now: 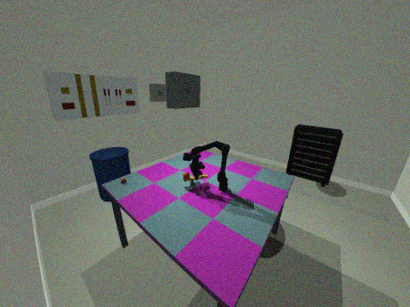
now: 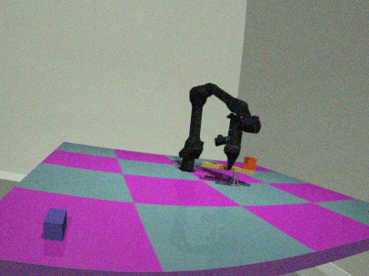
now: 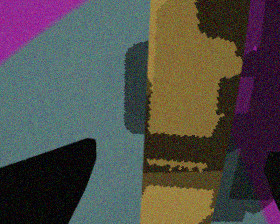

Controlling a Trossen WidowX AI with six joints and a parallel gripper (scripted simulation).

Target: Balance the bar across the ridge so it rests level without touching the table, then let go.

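Note:
The yellow bar (image 1: 204, 176) (image 2: 210, 166) (image 3: 182, 100) lies across the top of the small grey ridge (image 2: 235, 179), with both ends above the table. An orange block (image 1: 186, 176) (image 2: 249, 164) stands on its far end from the arm's base. The bar looks close to level; a slight tilt is hard to judge. My gripper (image 1: 197, 178) (image 2: 230, 168) (image 3: 180, 155) points down at the bar's middle. In the wrist view its fingers stand wide open on either side of the bar, with gaps between. The bar hides the ridge's top there.
A blue cube (image 2: 54, 225) sits near the table's edge in the exterior view. A small orange-red thing (image 1: 124, 181) lies near the table's left corner in the top view. A blue barrel (image 1: 111, 170) and a black slatted unit (image 1: 314, 153) stand off the table.

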